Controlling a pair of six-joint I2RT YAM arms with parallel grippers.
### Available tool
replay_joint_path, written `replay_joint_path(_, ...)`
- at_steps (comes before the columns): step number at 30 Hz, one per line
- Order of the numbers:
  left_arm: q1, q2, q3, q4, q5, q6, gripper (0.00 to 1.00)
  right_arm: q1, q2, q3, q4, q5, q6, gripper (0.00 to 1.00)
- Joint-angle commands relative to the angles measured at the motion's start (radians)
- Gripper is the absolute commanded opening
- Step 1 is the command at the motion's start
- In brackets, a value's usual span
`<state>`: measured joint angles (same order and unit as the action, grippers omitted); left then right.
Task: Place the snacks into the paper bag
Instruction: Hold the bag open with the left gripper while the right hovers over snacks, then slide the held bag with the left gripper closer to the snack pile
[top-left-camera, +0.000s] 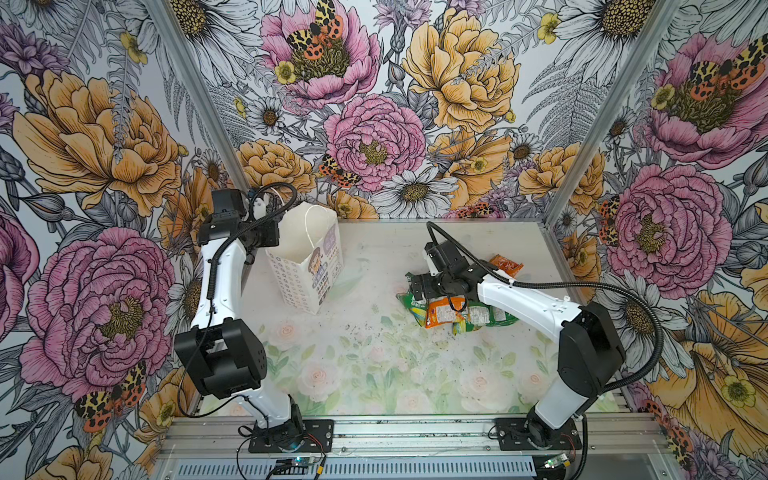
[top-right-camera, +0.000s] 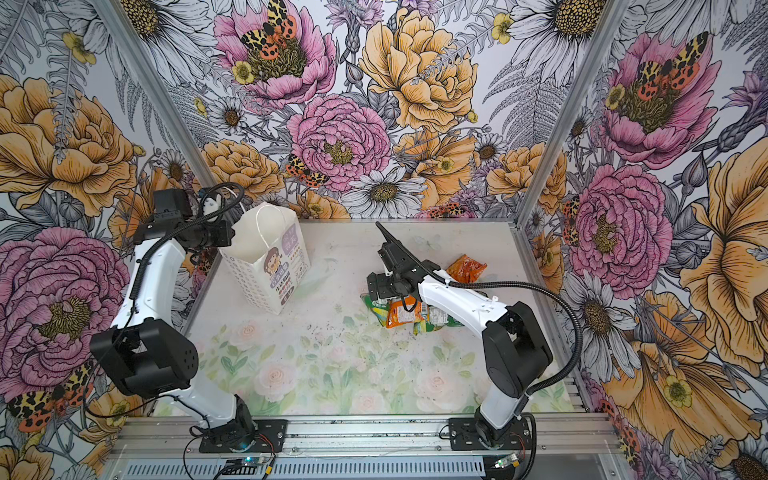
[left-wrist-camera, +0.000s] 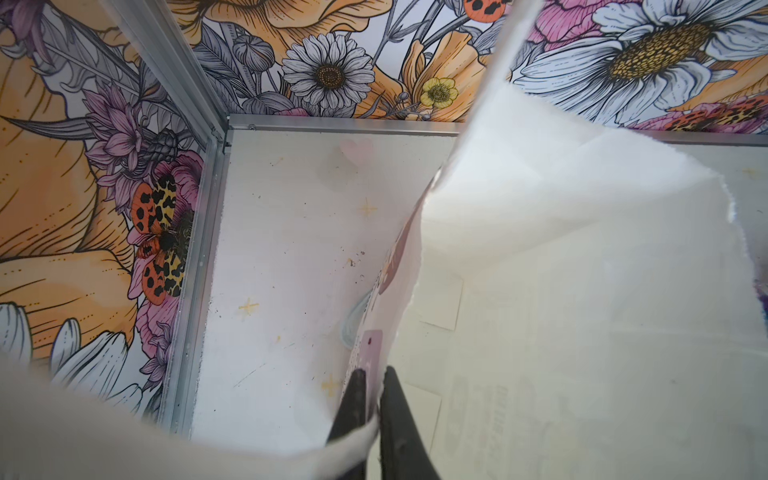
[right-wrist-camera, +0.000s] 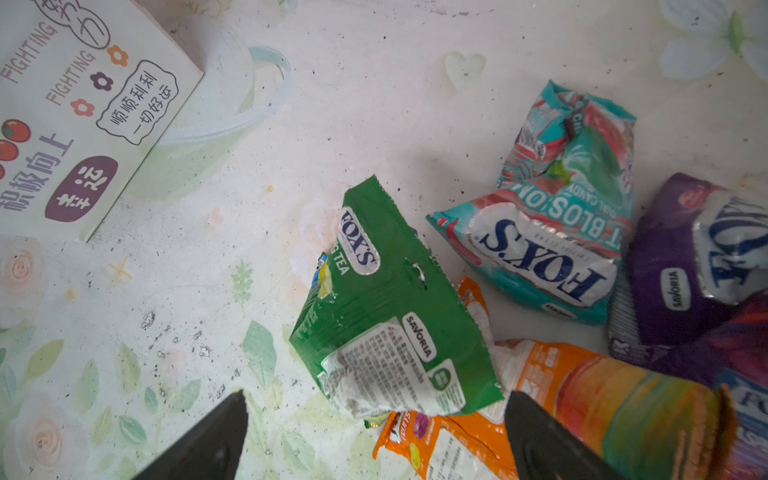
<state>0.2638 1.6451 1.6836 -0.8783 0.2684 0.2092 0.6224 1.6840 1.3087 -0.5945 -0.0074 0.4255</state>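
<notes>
Left gripper pinches the "FIGHTING" paper bag rim; near the bag, right gripper stands wide open over a green "FOX'S" packet.

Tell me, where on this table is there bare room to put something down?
Widest: the front of the flower-printed table, nearer than both the tall white paper bag and the pile of crinkly candy packets. A narrower strip runs between those two. Crowded: around the pile, right of centre.

paper bag: 1 | snacks: at least 6, overlapping pile, exact count unclear
</notes>
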Motion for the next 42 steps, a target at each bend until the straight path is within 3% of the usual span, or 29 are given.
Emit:
replay_joint_path(1,-0.009,0.015,-0.004,0.012,-0.022,-0.009,0.05,-0.006,-0.033,-0.012,0.001,0.018,-0.008,0.98)
replay_joint_path(5,-0.011,0.020,-0.003,0.011,-0.028,-0.017,0.00,-0.006,-0.033,-0.013,0.001,0.019,-0.008,0.98)
replay_joint_path(11,-0.017,0.017,-0.007,0.013,-0.036,-0.062,0.00,-0.006,-0.035,-0.016,0.001,0.019,-0.010,0.98)
replay_joint_path(24,-0.052,-0.066,-0.044,0.014,-0.040,-0.309,0.00,-0.015,-0.057,-0.036,0.001,0.024,-0.016,0.98)
replay_joint_path(35,-0.159,-0.151,-0.064,0.016,-0.098,-0.482,0.00,-0.025,-0.092,-0.048,-0.001,0.018,0.002,0.98)
replay_joint_path(42,-0.291,-0.224,-0.099,0.016,-0.223,-0.581,0.00,-0.033,-0.110,-0.054,-0.012,0.040,0.055,0.98)
